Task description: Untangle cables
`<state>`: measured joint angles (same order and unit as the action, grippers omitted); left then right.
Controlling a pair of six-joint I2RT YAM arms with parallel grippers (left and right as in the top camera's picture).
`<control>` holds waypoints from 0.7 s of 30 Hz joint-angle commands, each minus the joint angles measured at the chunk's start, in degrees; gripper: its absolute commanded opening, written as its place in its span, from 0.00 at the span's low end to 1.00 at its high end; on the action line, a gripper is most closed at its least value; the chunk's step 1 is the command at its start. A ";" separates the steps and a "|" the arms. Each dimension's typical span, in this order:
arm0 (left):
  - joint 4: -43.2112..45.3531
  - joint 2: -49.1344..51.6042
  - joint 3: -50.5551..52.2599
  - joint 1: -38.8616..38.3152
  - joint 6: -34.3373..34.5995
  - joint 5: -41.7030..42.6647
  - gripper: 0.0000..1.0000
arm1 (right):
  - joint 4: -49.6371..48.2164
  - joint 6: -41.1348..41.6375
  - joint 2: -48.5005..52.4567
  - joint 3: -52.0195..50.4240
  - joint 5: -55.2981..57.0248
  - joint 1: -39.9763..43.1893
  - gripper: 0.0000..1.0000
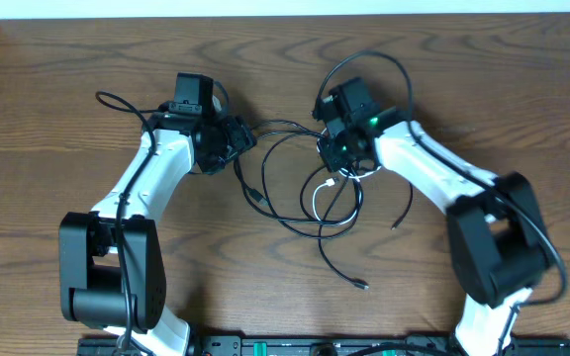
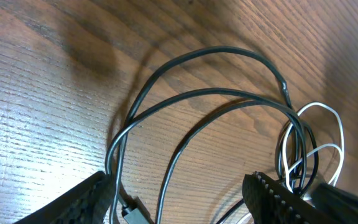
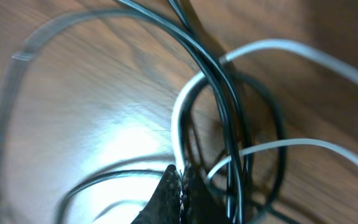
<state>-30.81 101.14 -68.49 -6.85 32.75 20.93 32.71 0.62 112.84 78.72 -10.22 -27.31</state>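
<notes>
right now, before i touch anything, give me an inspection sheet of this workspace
surface: wooden table, bare brown grain.
job's things: black cables looped and crossing mid-table; white cable woven among them.
clutter: nothing seen.
grippers: left gripper open, black strands running between its fingers; right gripper closed, apparently pinching the white cable, though the view is blurred.
cables: thicker arm cord trails beside the left arm.
surroundings: white strip beyond the far table edge; base rail along the near edge.
</notes>
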 commanded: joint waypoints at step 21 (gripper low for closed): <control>0.44 0.35 -0.31 -2.01 -1.20 0.00 0.74 | 0.66 -15.54 4.90 2.23 -7.91 1.75 0.26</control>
<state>-30.30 101.14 -68.49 -8.97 32.58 20.93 34.50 -11.27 116.95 80.71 -17.34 -25.93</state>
